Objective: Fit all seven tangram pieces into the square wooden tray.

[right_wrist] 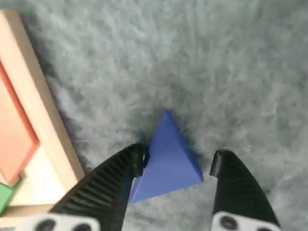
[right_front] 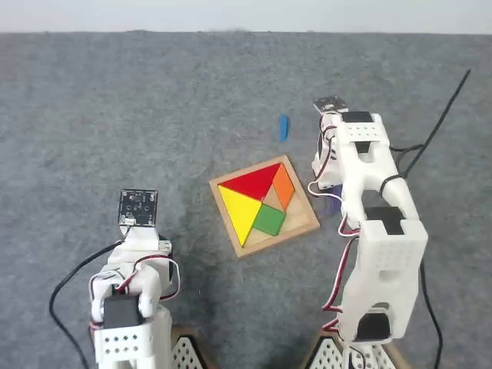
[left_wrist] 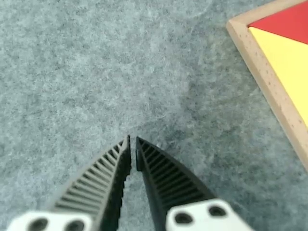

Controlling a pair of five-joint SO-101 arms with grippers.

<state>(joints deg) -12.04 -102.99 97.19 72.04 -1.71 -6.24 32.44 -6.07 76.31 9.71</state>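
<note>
pincer (right_wrist: 179, 155) on right arm straddles blue triangle (right_wrist: 166, 163) beside wooden tray (right_wrist: 36, 110).

counter (right_front: 115, 100) covered in fuzzy grey felt | tray (right_front: 301, 217) made of pale matt wood | left claw (left_wrist: 133, 140) moulded in ribbed black plastic

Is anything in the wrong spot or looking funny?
Yes. Two blue pieces are outside the tray. A blue triangle lies on the mat beside the tray, between the right gripper's open fingers. Another blue piece sits farther off and looks thin, as if on its edge. The tray also sits turned askew.
</note>
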